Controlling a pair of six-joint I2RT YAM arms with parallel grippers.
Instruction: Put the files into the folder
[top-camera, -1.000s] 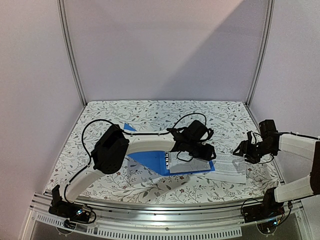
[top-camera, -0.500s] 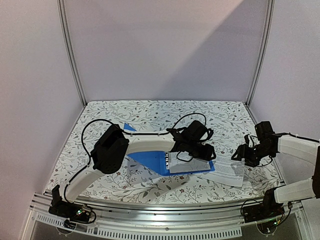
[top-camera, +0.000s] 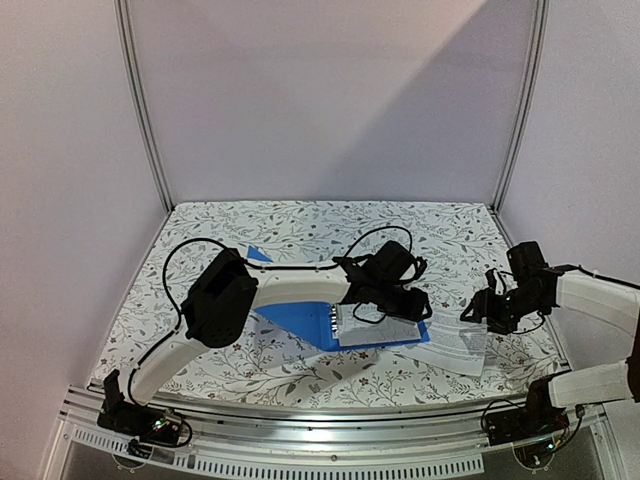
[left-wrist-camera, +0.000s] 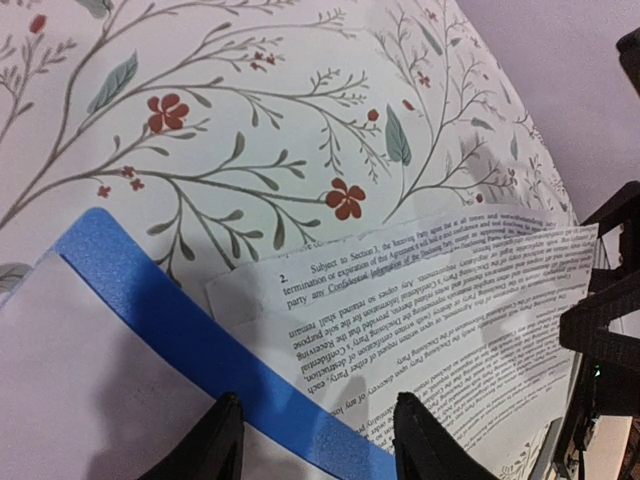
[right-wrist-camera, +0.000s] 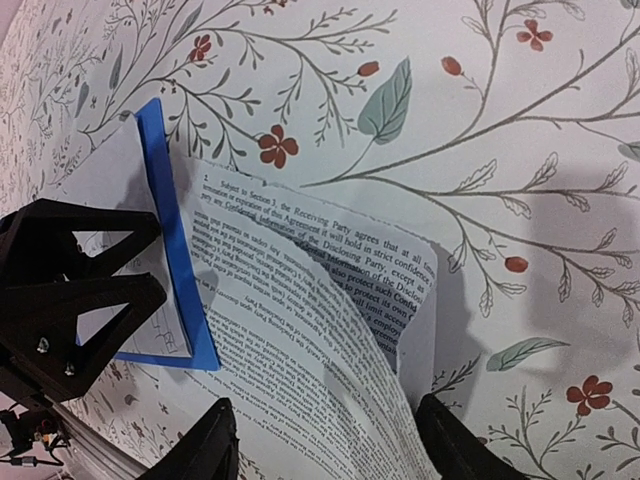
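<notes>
folder (top-camera: 295, 322): flat blue plastic rectangle, centre | files (right-wrist-camera: 300, 320): thin printed white sheets, buckled | left gripper (left-wrist-camera: 315, 412): half-open, gripping nothing | right gripper (right-wrist-camera: 325, 420): wide, straddling files

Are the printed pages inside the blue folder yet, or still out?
Mostly out: the printed pages lie on the tablecloth beside the blue folder, at most overlapping its edge.

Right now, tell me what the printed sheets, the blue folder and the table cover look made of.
Printed sheets: thin matte paper, the top one curls up softly. Blue folder: probably plastic, a stiff straight edge in even colour. Table cover: matte floral print; cloth or paper, cannot tell.
</notes>
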